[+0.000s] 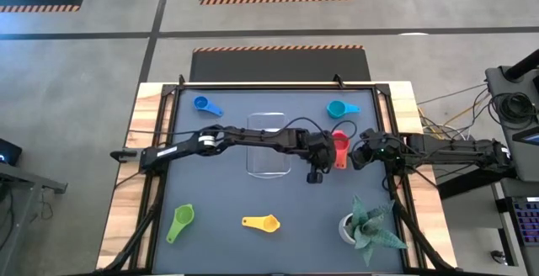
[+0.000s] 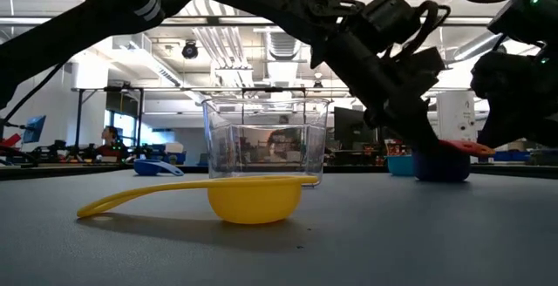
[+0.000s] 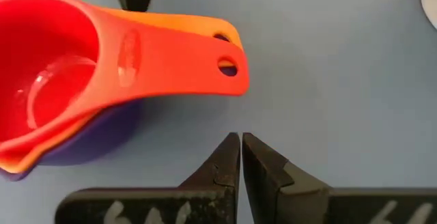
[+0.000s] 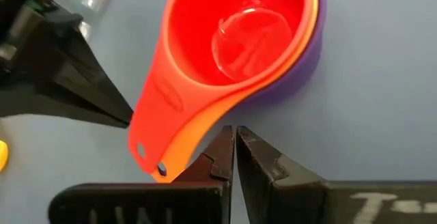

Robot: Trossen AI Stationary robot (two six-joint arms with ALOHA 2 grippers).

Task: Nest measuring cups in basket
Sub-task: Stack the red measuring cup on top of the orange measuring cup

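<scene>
A red measuring cup sits nested in an orange one, and both sit in a purple one, on the dark mat right of the clear basket. The stack's handles lie one over the other. My left gripper reaches across the basket and is shut, its tips just short of the handles' free end, with mat showing between. My right gripper is shut at the handles' other side. Blue, teal, green and yellow cups lie apart on the mat. My right gripper's shut fingertips stand right at the long edge of the orange cup's handle, coming in slanting downward from the table's right. Whether they touch it, I cannot tell. The stack rests on the mat on the purple cup's base.
A white pot with a green plant stands at the near right corner. The basket stands upright on the mat's middle under the left arm. Bare mat lies between the near cups and the basket.
</scene>
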